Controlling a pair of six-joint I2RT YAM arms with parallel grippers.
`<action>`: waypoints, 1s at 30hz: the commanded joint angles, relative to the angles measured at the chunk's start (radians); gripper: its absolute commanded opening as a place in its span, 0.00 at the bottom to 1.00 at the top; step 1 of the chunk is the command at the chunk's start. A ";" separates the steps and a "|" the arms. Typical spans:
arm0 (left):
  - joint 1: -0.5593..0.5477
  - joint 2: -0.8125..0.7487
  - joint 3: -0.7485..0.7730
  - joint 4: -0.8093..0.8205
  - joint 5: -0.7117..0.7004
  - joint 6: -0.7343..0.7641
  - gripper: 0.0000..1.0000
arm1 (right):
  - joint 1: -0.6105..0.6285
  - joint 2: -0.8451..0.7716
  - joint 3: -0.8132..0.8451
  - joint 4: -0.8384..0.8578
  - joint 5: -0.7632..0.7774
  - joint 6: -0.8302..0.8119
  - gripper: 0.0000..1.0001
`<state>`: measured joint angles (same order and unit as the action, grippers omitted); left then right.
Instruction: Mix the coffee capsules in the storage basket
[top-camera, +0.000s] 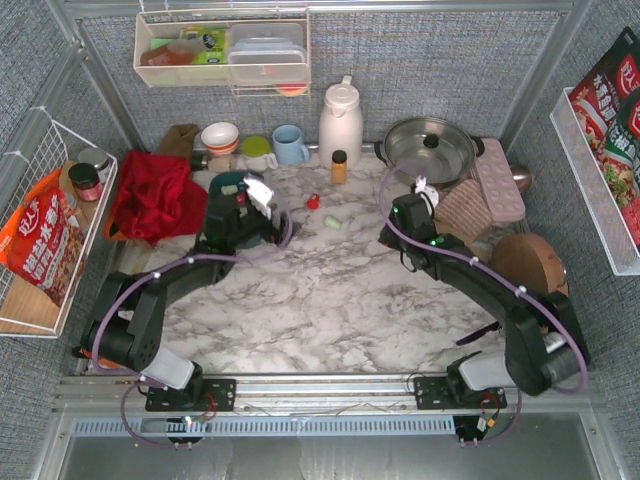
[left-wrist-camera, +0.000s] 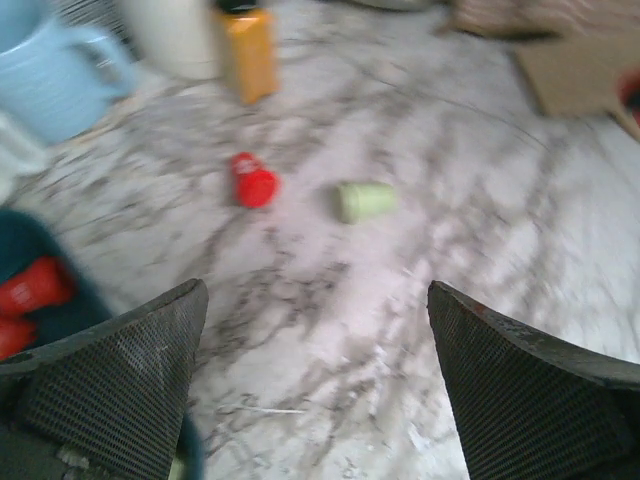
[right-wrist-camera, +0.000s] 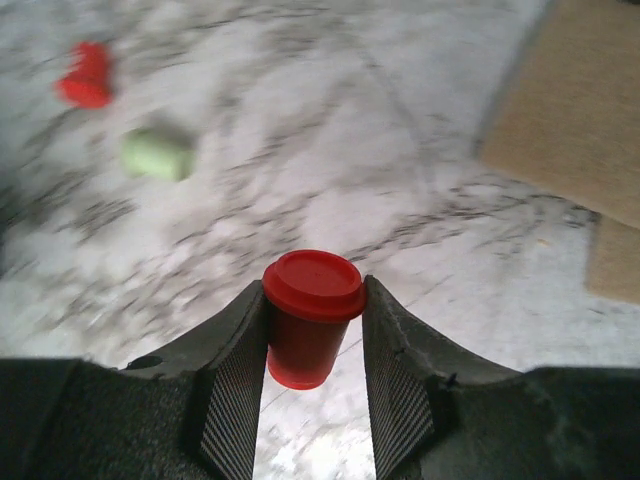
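Within mesh-faced right pincer (right-wrist-camera: 315, 302) sits tapered red capsule (right-wrist-camera: 308, 335).

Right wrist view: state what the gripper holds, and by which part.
A red coffee capsule, pinched by its tapered sides just under the wide rim, in the right gripper.

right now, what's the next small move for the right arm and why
Probably swing the right gripper left toward the left gripper and hand the capsule over to it. Its jaws are shut on a held red capsule, and the basket sits by the open left gripper. A loose red capsule and a green capsule lie in between, so pass above them.
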<state>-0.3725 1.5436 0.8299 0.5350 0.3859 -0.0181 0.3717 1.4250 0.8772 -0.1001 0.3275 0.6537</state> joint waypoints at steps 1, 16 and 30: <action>-0.066 -0.034 -0.175 0.430 0.228 0.230 0.99 | 0.058 -0.113 0.004 0.068 -0.147 -0.105 0.29; -0.237 -0.056 -0.242 0.575 0.373 0.292 0.99 | 0.291 -0.263 -0.072 0.442 -0.330 -0.190 0.29; -0.287 -0.118 -0.267 0.540 0.311 0.417 0.99 | 0.381 -0.203 -0.061 0.466 -0.316 -0.199 0.29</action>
<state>-0.6464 1.4406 0.5652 1.0740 0.6880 0.3382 0.7448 1.2110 0.8043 0.3115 0.0105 0.4583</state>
